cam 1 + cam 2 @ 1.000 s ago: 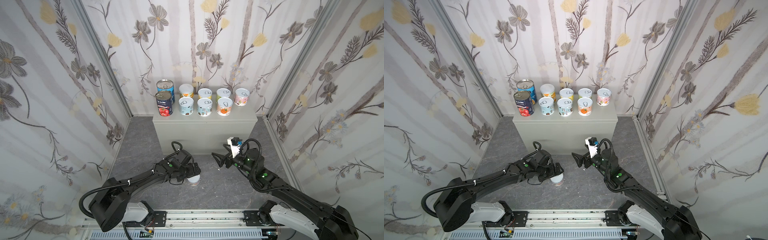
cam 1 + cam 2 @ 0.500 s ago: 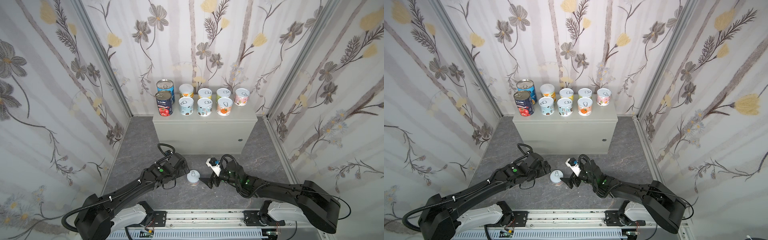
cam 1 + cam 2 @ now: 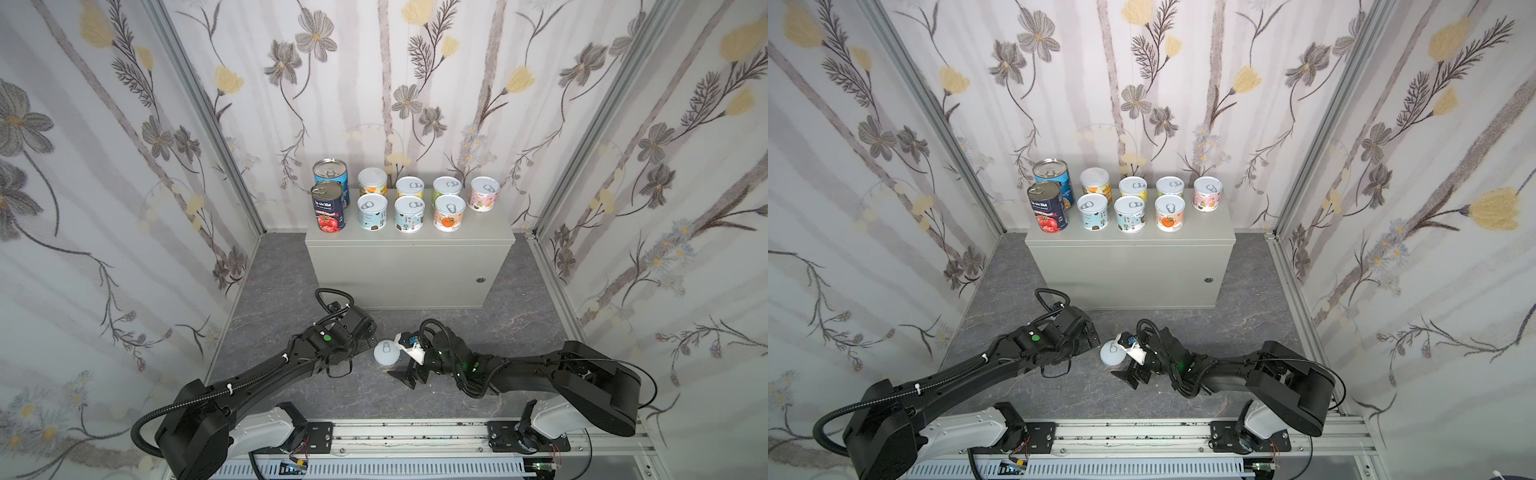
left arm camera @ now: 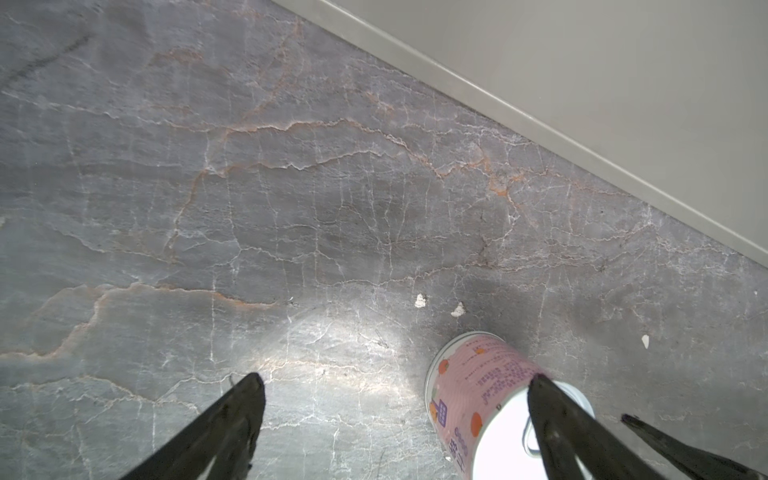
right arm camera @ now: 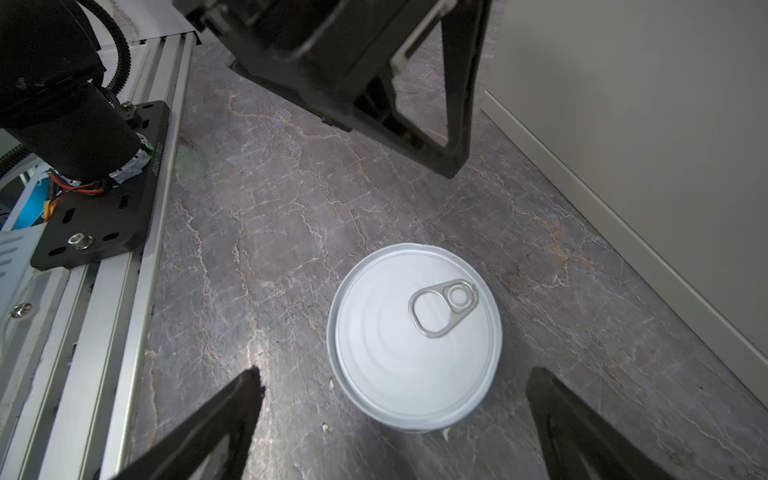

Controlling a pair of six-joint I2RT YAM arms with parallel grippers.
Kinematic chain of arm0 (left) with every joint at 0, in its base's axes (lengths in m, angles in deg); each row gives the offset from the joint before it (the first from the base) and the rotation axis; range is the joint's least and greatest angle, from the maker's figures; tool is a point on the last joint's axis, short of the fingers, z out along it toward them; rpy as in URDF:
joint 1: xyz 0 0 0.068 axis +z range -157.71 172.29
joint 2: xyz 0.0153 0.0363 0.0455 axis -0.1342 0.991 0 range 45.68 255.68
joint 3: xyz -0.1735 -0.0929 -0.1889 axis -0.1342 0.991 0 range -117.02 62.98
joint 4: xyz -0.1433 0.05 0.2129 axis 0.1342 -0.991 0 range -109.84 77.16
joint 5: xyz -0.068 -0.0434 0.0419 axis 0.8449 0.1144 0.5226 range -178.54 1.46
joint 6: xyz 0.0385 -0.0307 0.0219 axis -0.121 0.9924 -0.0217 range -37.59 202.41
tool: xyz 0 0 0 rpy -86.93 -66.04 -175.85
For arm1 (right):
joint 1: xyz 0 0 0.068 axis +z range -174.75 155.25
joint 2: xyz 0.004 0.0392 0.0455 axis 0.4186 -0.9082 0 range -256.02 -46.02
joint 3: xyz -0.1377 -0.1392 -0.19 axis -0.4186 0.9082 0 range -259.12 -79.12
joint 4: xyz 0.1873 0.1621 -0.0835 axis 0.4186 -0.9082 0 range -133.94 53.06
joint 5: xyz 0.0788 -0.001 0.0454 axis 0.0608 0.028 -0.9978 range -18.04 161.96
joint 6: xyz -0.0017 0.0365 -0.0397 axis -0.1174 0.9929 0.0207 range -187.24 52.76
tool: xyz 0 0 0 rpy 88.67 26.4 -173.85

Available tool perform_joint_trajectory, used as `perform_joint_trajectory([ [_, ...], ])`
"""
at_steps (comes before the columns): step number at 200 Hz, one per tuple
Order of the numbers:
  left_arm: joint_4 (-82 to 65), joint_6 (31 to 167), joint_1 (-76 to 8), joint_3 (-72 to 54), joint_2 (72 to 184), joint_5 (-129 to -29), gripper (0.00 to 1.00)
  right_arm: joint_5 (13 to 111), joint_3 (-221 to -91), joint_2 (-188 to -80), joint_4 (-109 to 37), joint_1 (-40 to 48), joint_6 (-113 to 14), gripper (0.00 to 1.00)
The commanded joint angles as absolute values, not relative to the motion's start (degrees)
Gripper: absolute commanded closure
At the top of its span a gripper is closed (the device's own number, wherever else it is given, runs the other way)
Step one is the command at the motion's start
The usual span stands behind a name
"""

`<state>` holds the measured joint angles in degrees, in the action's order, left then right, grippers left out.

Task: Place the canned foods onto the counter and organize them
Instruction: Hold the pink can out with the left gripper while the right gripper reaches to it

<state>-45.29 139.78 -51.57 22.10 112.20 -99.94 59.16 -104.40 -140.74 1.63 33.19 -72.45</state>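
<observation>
Jaws wide open on both my grippers, nothing held in either. One short can [image 5: 415, 336] stands upright on the dark marbled floor [image 3: 291, 266] with its pink label and pale pull-tab lid up, in front of the counter [image 3: 407, 266] and well apart from it. My right gripper [image 5: 395, 370] hangs over that can, a finger on each side of the lid and clear of it, no contact that I can see. My left gripper [image 4: 397, 376] is just beside the can on the other side; one finger crosses over the lid edge in the left wrist view, while the right wrist view shows its fingers apart from the can. Nine cans [image 3: 409, 214] stand on the counter top in two rows: tall blue can [image 3: 330, 174] behind, tall navy tomato can [image 3: 328, 208] in front, both at the left end. Short pastel ones run rightward. Floral walls all round.
</observation>
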Motion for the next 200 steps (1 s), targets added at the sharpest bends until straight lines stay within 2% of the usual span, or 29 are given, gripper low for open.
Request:
perform_joint_trajectory([
  [1, -45.54, 141.03, -51.46, 22.58, 111.54, -102.73, 0.00, 62.66, -104.95, -143.00, 8.65, 33.76, -74.44, 0.00],
  [39, -45.36, 140.68, -51.57, 22.65, 111.90, -103.04, 0.00, 65.86, -105.61, -146.24, 12.57, 35.46, -75.22, 0.00],
  [141, -44.62, 140.57, -51.45, 22.60, 113.55, -102.15, 0.00, 65.14, -110.45, -154.89, 13.75, 35.72, -74.02, 0.00],
  [200, -44.52, 140.95, -51.48, 23.10, 113.10, -101.77, 0.00, 65.05, -111.88, -159.00, 17.09, 35.72, -72.75, 0.05],
])
